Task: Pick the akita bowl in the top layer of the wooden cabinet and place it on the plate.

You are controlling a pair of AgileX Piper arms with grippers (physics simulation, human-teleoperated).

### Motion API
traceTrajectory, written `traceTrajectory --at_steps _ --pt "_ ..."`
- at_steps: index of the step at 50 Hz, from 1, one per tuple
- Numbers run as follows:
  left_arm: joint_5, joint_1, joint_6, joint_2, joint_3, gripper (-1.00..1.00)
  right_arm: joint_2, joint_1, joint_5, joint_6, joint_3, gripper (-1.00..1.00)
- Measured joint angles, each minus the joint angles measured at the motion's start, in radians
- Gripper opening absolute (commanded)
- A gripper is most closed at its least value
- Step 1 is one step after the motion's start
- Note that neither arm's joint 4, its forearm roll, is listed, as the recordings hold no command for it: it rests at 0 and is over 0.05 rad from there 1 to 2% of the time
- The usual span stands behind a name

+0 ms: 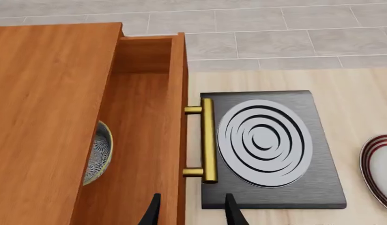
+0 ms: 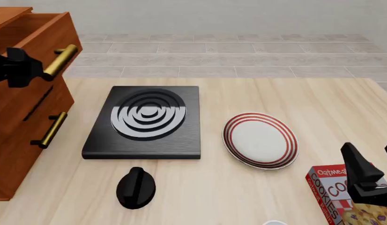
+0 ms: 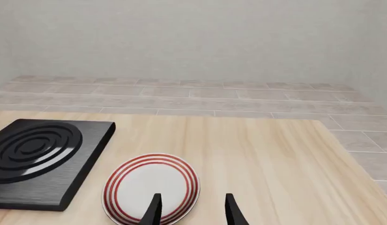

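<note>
The wooden cabinet (image 2: 18, 122) stands at the table's left, its top layer (image 1: 150, 140) pulled out by the brass handle (image 1: 208, 140). Inside the drawer the akita bowl (image 1: 101, 152) shows only as a speckled edge; the cabinet's top board hides most of it. My left gripper (image 1: 192, 213) hovers open above the drawer's front board and handle, holding nothing; the front view shows this left gripper (image 2: 21, 68) beside the handle (image 2: 59, 61). The plate (image 2: 260, 139), white with red rings, lies right of centre. My right gripper (image 3: 192, 211) is open and empty, just short of the plate (image 3: 152, 193).
A black square stove (image 2: 145, 120) with white rings lies between cabinet and plate. A black knob-shaped object (image 2: 136, 187) sits in front of it. A cookies box (image 2: 334, 192) stands at the near right, next to my right gripper (image 2: 371, 159).
</note>
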Motion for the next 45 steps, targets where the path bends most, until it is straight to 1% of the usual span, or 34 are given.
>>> traceTrajectory --at_steps 19,23,45 --pt "-0.002 -0.052 -0.011 0.022 -0.012 1.00 0.007 -0.003 -0.010 0.002 -0.001 1.00" --pt "-0.007 -0.069 -0.014 0.047 0.001 1.00 0.006 -0.004 -0.010 0.002 -0.001 1.00" --pt "-0.014 -0.112 -0.091 0.047 0.002 1.00 0.003 -0.009 -0.010 0.005 -0.002 1.00"
